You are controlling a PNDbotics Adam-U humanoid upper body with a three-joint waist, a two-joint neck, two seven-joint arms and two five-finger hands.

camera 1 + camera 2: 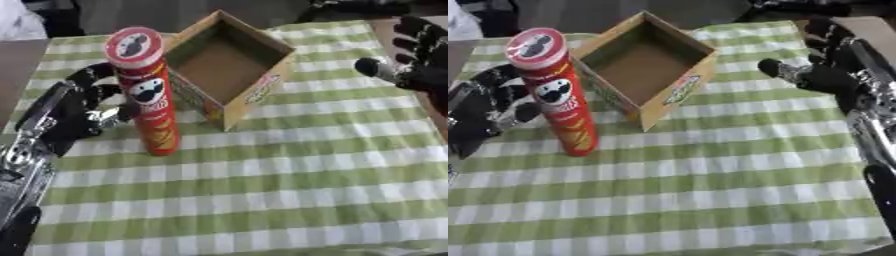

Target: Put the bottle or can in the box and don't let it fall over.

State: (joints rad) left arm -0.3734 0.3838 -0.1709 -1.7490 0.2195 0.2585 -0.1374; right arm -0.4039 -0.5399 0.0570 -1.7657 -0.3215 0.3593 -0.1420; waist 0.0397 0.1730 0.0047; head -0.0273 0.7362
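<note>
Red chip can (149, 95) stands upright on the surface (289, 190), which is covered by a green-and-white checked cloth. The can has a mascot face on its side and a red-rimmed lid on top. It sits just beside the left corner of the cardboard box (229, 67), outside it, not inside. The box is open-topped, brown inside, with printed outer walls, and sits upright with nothing visible in it.

Left hand (92, 107) is right against the can on the side away from the box, fingers curved partway around the tube; full contact can't be confirmed, so whether it's holding is unclear.

Right hand (820, 75) hovers on the far side of the box from the can, well apart from the can, fingers spread and relaxed, holding nothing.
</note>
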